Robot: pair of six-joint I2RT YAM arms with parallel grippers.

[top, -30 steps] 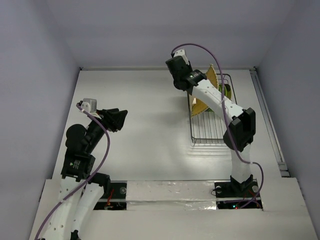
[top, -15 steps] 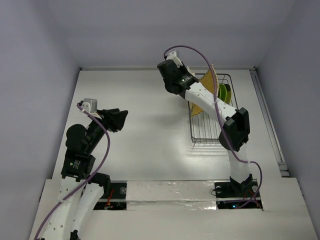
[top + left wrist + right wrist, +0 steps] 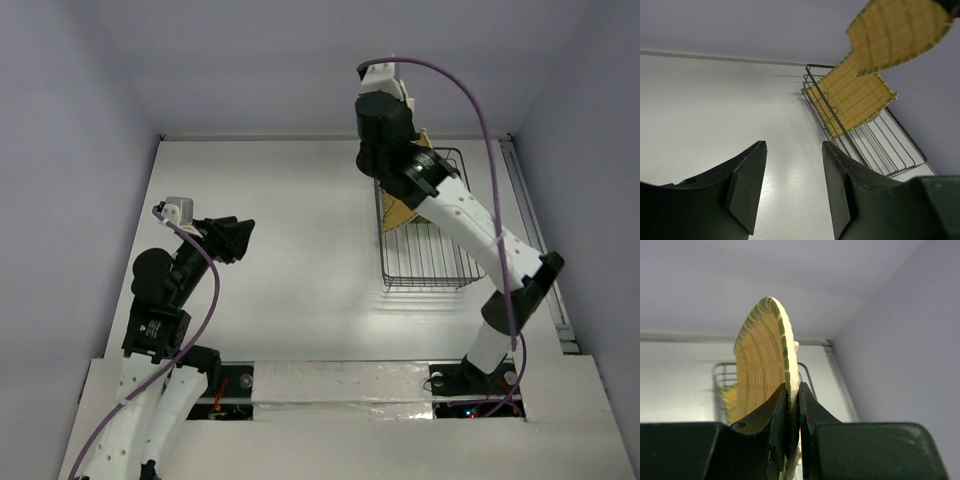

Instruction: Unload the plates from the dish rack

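Observation:
My right gripper (image 3: 792, 387) is shut on the rim of a round plate (image 3: 765, 350) with a straw-yellow woven pattern, a green edge and a cream back. It holds the plate upright, lifted above the dish rack (image 3: 430, 265). The plate also shows in the left wrist view (image 3: 900, 30) and as a sliver beside the wrist in the top view (image 3: 425, 138). A second yellow woven plate (image 3: 855, 97) stands in the far end of the rack (image 3: 885, 145), also seen from above (image 3: 398, 212). The lime green plate is hidden. My left gripper (image 3: 245, 235) is open and empty, far left of the rack.
The rack stands near the table's right rail (image 3: 535, 240) and the back wall. The near part of the rack holds only bare wires. The right forearm (image 3: 470, 225) crosses above the rack.
My right arm has swung up and raised the gripped plate out of the rack, so the wrist now stands high near the back wall. The left arm has not moved.

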